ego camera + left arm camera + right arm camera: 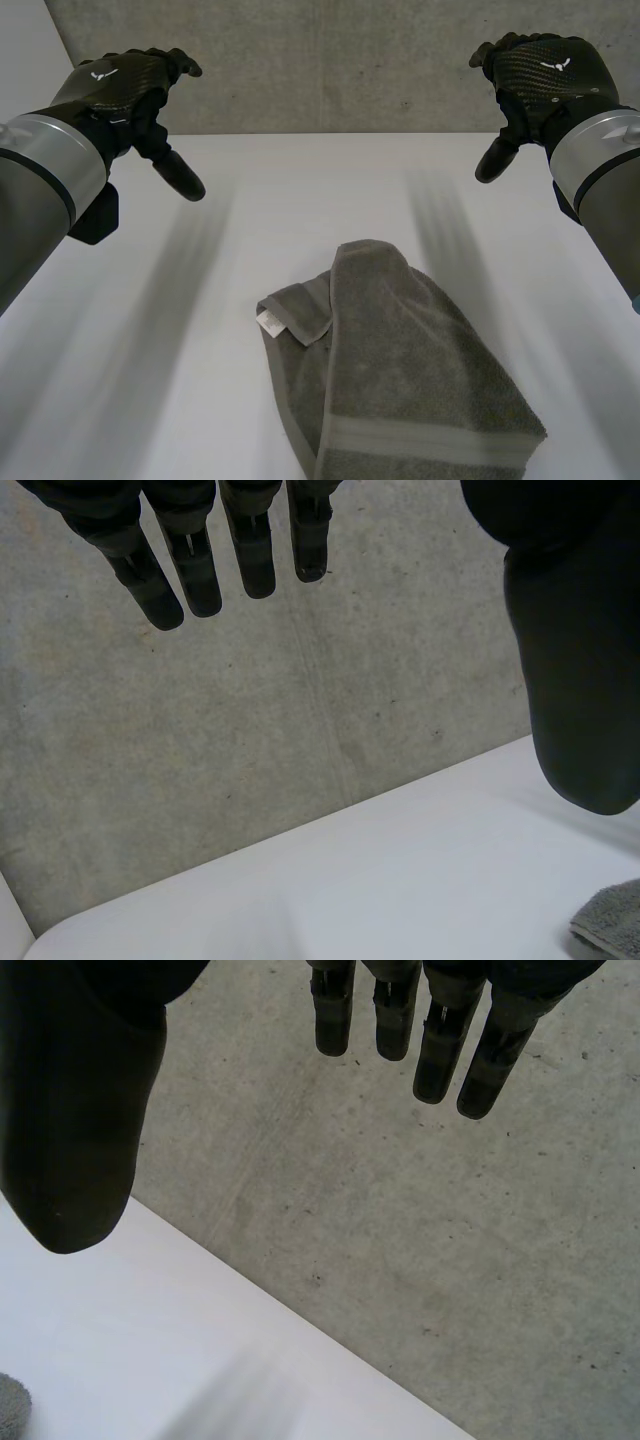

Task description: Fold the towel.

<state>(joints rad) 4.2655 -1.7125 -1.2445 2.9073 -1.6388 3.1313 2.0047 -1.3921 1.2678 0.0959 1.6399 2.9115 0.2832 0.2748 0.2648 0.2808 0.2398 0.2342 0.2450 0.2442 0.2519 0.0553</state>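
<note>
A grey towel [400, 380] lies crumpled on the white table [200, 350], near its front edge and a little right of the middle, with one corner folded over and a small white label showing. A corner of the towel [610, 925] appears below the left thumb, and a scrap of the towel [10, 1405] below the right thumb. My left hand [125, 90] hovers high at the far left, open and holding nothing. At the far right my right hand [540, 75] hangs at the same height, open and empty too. Both hands are well clear of the towel.
A grey concrete wall [330, 60] rises behind the table's far edge. Bare white tabletop stretches to the left of the towel and between the towel and the wall.
</note>
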